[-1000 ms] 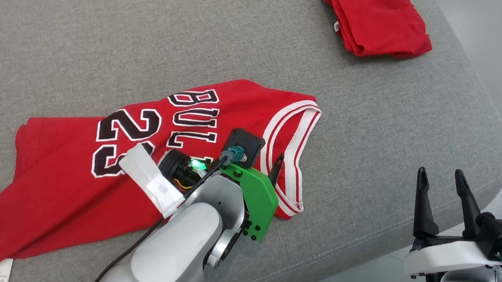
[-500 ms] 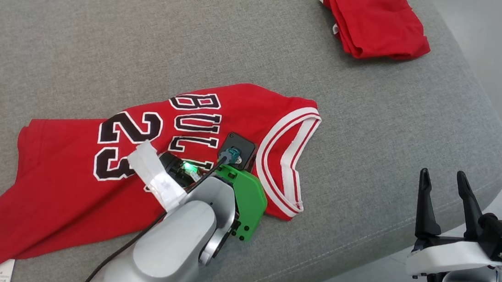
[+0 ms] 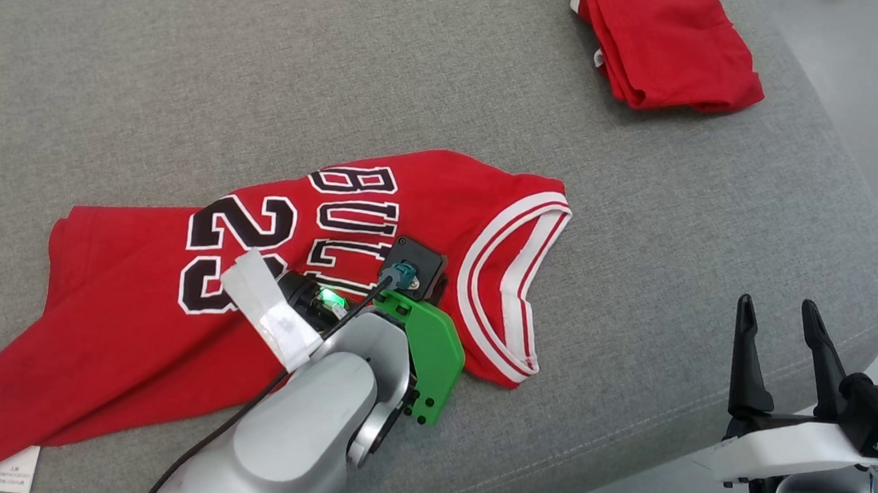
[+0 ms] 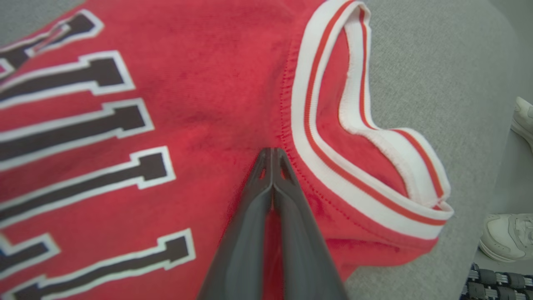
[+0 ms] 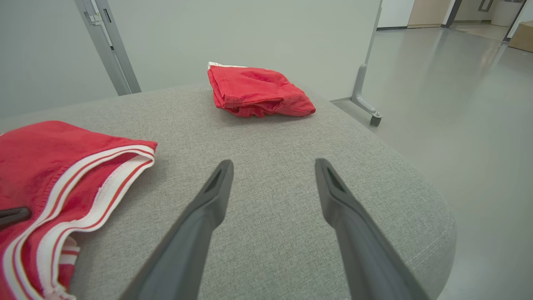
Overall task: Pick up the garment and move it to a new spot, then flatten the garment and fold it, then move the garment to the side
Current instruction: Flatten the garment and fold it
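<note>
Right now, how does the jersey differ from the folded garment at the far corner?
1. The jersey lies spread and rumpled; the folded garment is a compact stack.
2. The jersey shows black lettering and a white-striped collar; the folded garment shows mostly plain red.
3. The left gripper is shut on the jersey beside the collar; the folded garment lies untouched.
Shared: both red, both on the grey cushion.

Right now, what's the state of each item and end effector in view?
jersey: unfolded, rumpled, lying on the cushion
red garment: folded, far right corner
left end effector: shut on jersey beside the collar
right end effector: open, empty
</note>
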{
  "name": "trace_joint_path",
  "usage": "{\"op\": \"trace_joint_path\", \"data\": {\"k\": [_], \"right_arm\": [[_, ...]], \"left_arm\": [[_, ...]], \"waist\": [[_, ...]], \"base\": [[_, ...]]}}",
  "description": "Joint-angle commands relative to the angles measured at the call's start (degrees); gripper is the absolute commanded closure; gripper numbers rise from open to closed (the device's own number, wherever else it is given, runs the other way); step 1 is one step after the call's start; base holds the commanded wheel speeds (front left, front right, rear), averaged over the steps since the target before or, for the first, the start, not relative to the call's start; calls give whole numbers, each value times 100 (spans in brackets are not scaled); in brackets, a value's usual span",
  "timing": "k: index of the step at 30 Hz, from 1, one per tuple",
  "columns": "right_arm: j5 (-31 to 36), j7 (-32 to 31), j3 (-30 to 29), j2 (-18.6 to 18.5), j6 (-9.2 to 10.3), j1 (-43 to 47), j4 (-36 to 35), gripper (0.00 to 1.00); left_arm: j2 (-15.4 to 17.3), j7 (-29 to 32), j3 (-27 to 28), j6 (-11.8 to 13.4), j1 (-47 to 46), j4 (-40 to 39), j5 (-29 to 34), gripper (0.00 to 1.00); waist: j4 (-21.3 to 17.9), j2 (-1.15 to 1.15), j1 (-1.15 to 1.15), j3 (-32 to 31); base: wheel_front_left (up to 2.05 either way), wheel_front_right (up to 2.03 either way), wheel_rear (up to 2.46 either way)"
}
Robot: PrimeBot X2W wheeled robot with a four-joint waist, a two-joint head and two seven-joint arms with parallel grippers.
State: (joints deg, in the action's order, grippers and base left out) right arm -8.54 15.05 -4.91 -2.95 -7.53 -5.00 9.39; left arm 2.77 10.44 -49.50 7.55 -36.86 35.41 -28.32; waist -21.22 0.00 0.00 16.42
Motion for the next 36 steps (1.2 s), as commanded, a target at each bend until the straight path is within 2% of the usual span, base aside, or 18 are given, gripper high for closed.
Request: {"op": "trace_joint_path", "data": {"k": [1,11,14,15,16,20,27,36], "right_arm": [[28,18,-4,5,9,-15,14,0],[69,18,10,5,9,25,17,0],[61,18,29,5,9,17,14,0],[57,18,38,5,9,13,12,0],[47,17,65,5,9,-7,1,0],[9,17,123,5,9,-47,-12,0],[-55,17,180,4,9,-109,12,0],[-161,17,192,5,9,-157,51,0]], "left_arm": [[25,-29,-21,19,-76,9,-49,100],[25,-118,-203,62,-156,-122,-290,100],[26,-194,-217,153,-176,-266,-404,100],[25,-146,-273,154,-173,-292,-448,56],[24,-115,-310,188,-171,-414,-612,0],[27,-37,-483,346,-318,-529,-757,0],[27,-2,-765,599,-672,-137,-699,0],[28,-18,-975,566,-879,495,-698,0]], "waist": [[10,0,0,-9],[20,0,0,-72],[4,0,0,-70],[-6,0,0,-65],[-37,0,0,-33],[-106,0,0,48],[-251,0,0,206],[-309,0,0,345]], "base": [[0,0,0],[0,0,0],[0,0,0],[0,0,0],[0,0,0],[0,0,0],[0,0,0],[0,0,0]]}}
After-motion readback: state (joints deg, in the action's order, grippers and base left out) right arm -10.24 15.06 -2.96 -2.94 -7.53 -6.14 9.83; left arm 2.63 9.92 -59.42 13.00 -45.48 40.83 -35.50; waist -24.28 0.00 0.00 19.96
